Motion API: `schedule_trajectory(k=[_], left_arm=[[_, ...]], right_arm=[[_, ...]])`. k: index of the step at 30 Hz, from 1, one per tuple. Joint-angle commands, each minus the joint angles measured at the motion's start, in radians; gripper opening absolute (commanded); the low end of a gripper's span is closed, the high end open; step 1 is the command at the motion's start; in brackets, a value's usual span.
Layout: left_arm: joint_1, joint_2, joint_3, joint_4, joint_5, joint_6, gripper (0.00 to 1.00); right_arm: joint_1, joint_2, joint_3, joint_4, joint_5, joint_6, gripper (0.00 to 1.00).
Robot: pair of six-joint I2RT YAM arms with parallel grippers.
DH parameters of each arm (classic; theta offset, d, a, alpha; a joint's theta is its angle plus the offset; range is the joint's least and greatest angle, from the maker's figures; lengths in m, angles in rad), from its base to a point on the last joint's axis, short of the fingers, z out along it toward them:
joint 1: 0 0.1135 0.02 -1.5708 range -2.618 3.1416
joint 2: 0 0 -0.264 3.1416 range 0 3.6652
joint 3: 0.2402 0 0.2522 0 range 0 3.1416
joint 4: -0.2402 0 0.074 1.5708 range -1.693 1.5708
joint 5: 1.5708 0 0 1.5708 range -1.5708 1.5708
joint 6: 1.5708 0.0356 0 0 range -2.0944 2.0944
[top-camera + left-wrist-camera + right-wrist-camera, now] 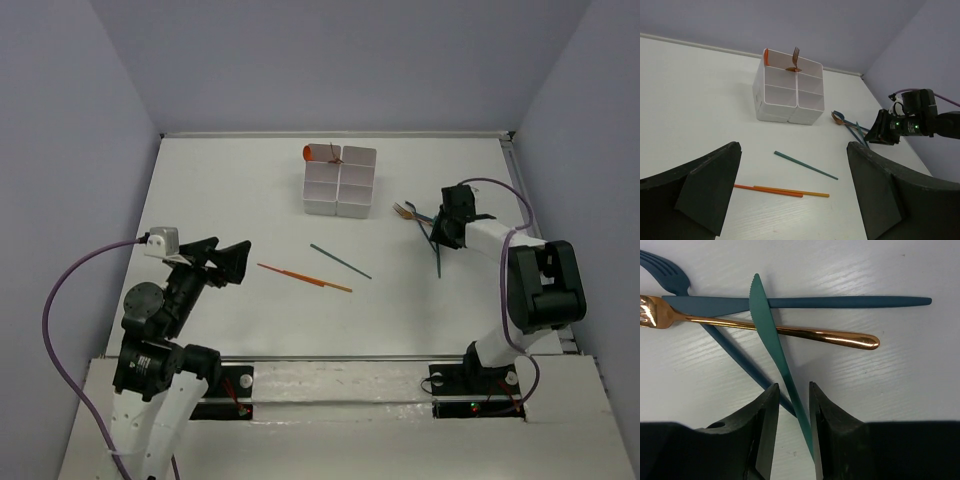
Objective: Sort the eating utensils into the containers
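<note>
I am in the picking step, going for one more piece from the little pile near the right edge of the desk (230,190). My right claw (794,387) is down over the teal knife (771,335), its jaws drawn in to a slim gap with the knife's handle running between them. The handle sits close against one finger, with a sliver showing at the other, so I cannot tell whether I truly have it pinched. The blade lies across a copper fork (790,331) and a dark blue knife (840,302), with a dark blue fork (662,270) beside them. The white box (322,208) stands toward the far edge, about midway along it, with an orange spoon (318,152) and a fork (796,55) at its far compartments. Two orange sticks (305,277) and a teal stick (340,261) lie in the middle of the desk. My left claw (225,262) hangs wide open and empty near the left edge. Next, I judge, I need a firm squeeze on the handle and a straight lift, so the blade clears the fork without dragging it along.
</note>
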Motion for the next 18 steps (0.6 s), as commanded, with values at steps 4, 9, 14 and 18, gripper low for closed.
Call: schedule_trajectory(k=[4, 9, 14, 18], left_arm=[[-0.013, -0.019, -0.007, 0.054, 0.007, 0.013, 0.99], [-0.013, -0.025, -0.005, 0.054, 0.007, 0.013, 0.99], [-0.023, -0.029, -0.005, 0.054, 0.007, 0.013, 0.99], [-0.023, -0.029, -0.005, 0.054, 0.007, 0.013, 0.99]], right_arm=[[-0.016, 0.073, 0.087, -0.052, -0.015, -0.027, 0.33], [-0.016, 0.106, 0.108, -0.067, -0.033, -0.043, 0.28], [-0.016, 0.08, 0.11, -0.086, -0.048, -0.06, 0.2], [-0.016, 0.025, 0.101, -0.089, -0.064, -0.07, 0.14]])
